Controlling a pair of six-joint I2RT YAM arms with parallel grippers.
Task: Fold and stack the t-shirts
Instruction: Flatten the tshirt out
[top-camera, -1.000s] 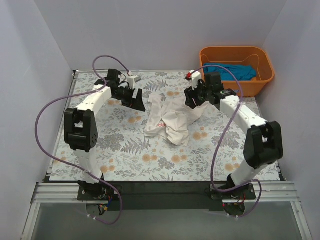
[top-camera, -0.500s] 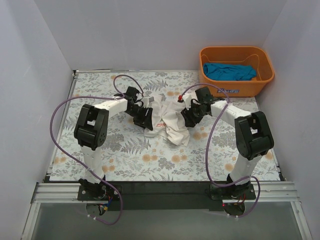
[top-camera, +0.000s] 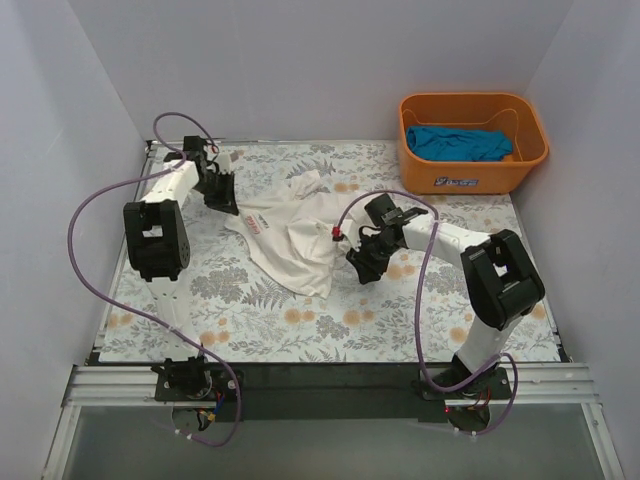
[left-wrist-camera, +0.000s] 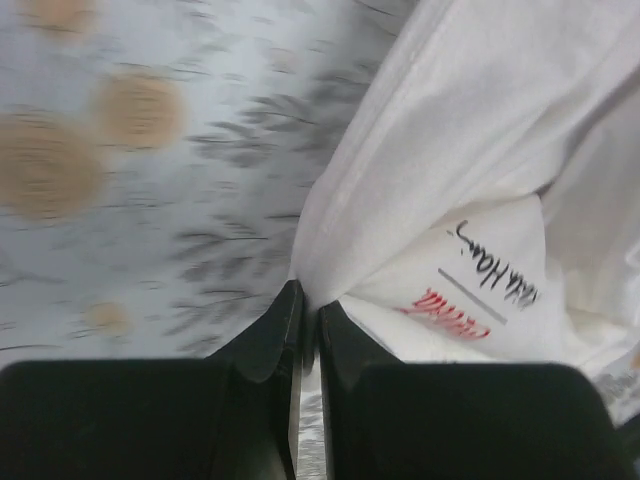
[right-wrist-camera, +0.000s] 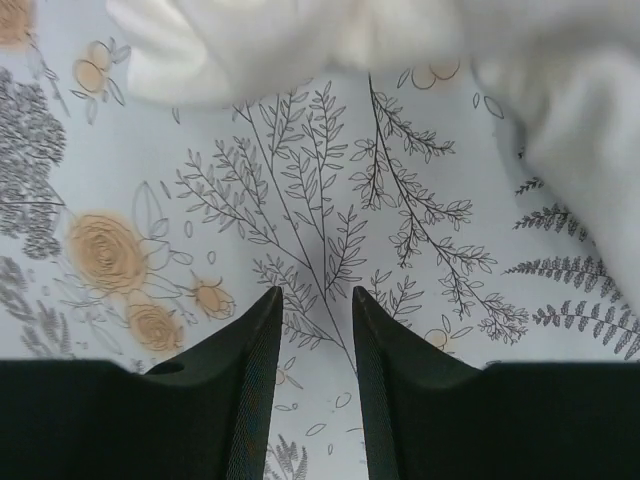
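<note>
As the left tool, clamped on the shirt, spread it for folding, the right tool gaped beside it, seemingly empty.

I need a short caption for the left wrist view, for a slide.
Left gripper pinching a fold of the white t-shirt, red print visible, over the floral table cover.

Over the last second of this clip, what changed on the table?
The left fingers closed on the white t-shirt and dragged its edge to the far left, spreading the bunched cloth. The right fingers came down to the shirt, then drew back nearer and now stand open beside it, empty. The teal shirt and orange basket stayed put.
</note>
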